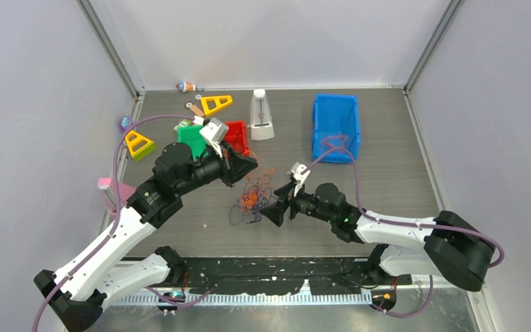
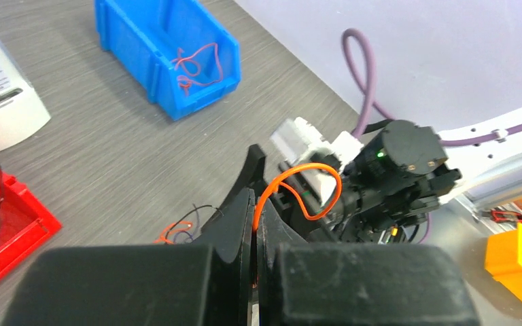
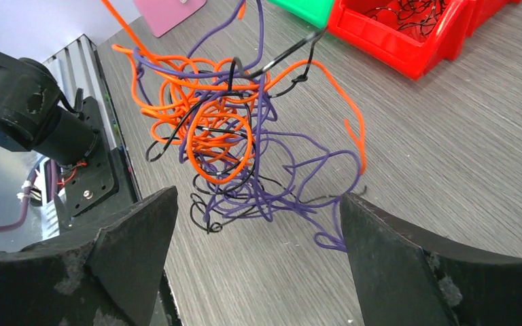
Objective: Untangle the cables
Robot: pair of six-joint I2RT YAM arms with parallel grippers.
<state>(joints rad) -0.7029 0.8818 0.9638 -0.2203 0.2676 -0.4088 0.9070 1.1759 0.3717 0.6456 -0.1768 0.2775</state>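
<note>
The cables are a tangled clump of orange, purple and black strands at the table's middle, between my two grippers. My left gripper is shut on an orange cable, which loops out from between its closed jaws. The clump is lifted partly off the table, with strands rising toward the left gripper. My right gripper is open and empty. In the right wrist view its fingers stand wide apart, just short of the clump, whose lowest purple loops touch the table.
A blue bin at the back right holds a red strand. A red bin with black strands and a green bin sit behind the left gripper. A white metronome and yellow triangles stand at the back.
</note>
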